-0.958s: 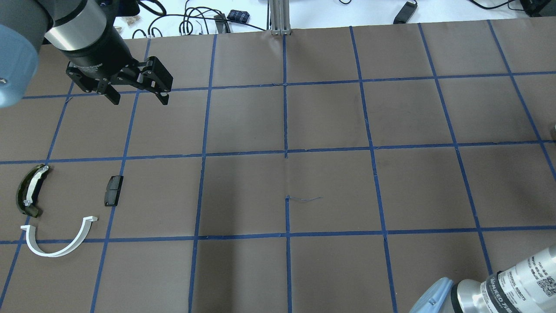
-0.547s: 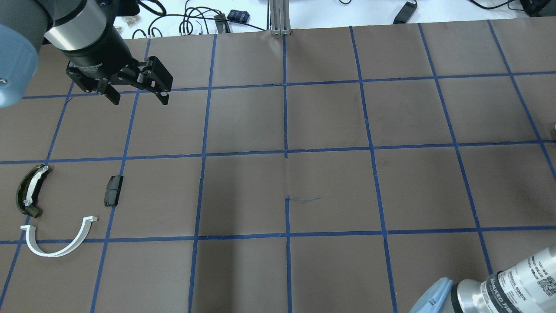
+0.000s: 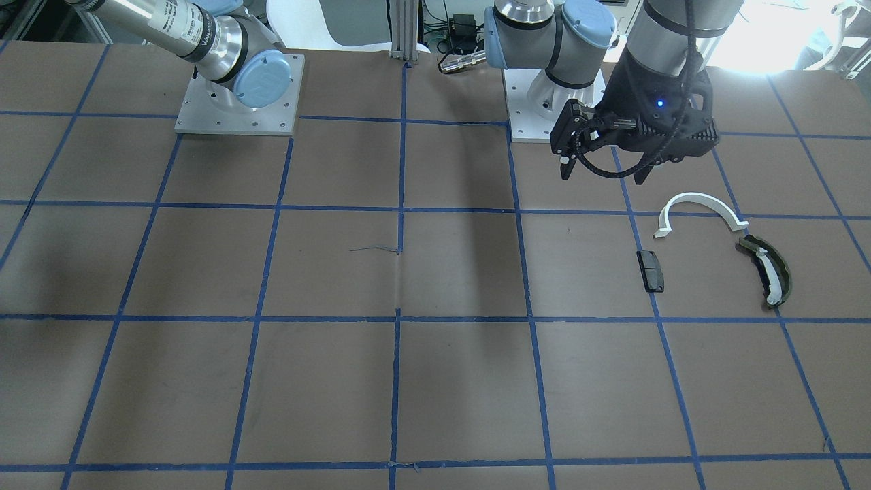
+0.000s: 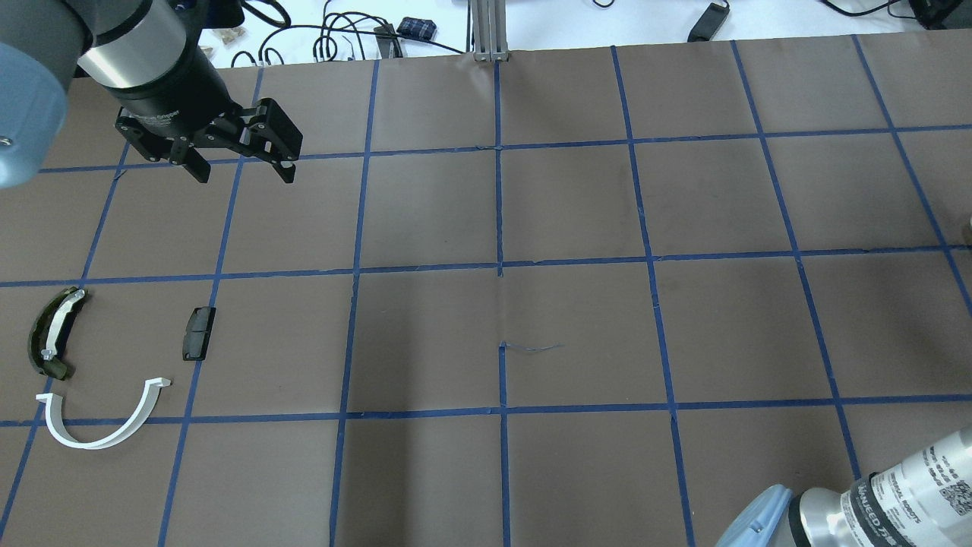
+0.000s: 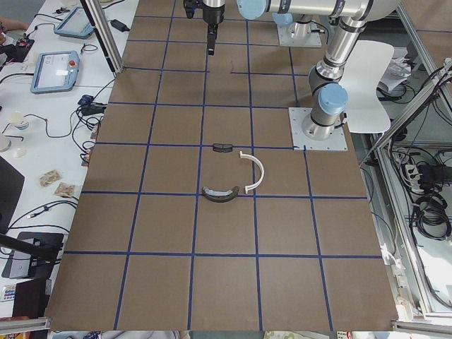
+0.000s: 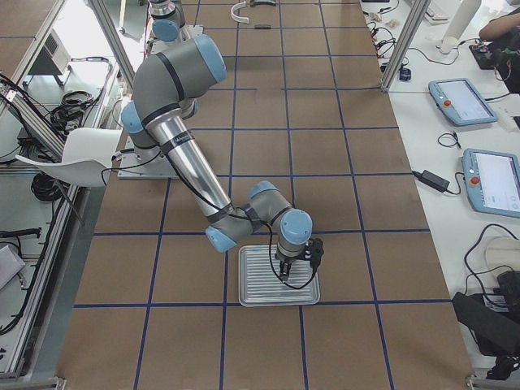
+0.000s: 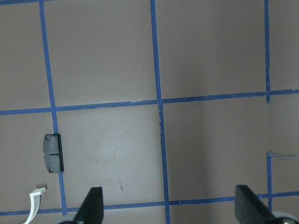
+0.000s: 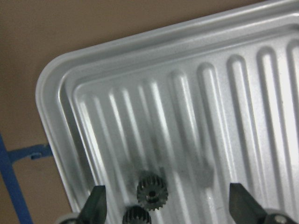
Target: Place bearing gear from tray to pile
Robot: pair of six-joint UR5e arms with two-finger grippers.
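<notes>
Pre-grasp | your right hand gapes empty over the small black toothed gear | next: centre, descend, close

One small gear is cropped at the bottom edge.

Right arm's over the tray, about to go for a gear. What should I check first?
1. Right gripper open: ok, fingers spread over the tray.
2. Gear between the fingers: ok, though left of centre.
3. Gear alone: not ok, a second gear lies close beside it.
4. Left gripper away from the pile: ok, open, holding nothing.
5. Room at the pile: ok, bare table between white half-ring and black block.
6. Height above tray: cannot tell.
</notes>
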